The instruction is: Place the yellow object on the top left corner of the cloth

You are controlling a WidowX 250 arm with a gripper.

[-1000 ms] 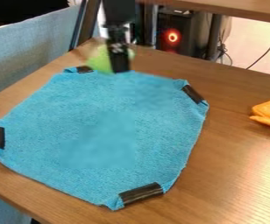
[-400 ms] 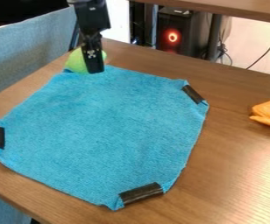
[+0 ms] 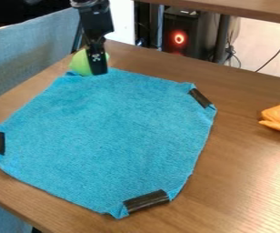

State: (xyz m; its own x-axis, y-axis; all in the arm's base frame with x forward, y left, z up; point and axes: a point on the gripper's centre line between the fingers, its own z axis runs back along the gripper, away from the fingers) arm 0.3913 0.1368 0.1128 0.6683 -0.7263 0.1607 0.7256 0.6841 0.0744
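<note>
Yellow-green object [image 3: 79, 63] is right by the gripper [image 3: 97, 73] at the cloth's [image 3: 112, 136] upper-left edge

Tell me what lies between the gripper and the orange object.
In the camera view, from the gripper to the orange object, come the blue cloth, the black tape on its upper right corner, then wooden tabletop.

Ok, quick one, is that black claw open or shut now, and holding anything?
Gripper: right by the yellow-green object; whether it's open, closed or holding it can't be told.
</note>
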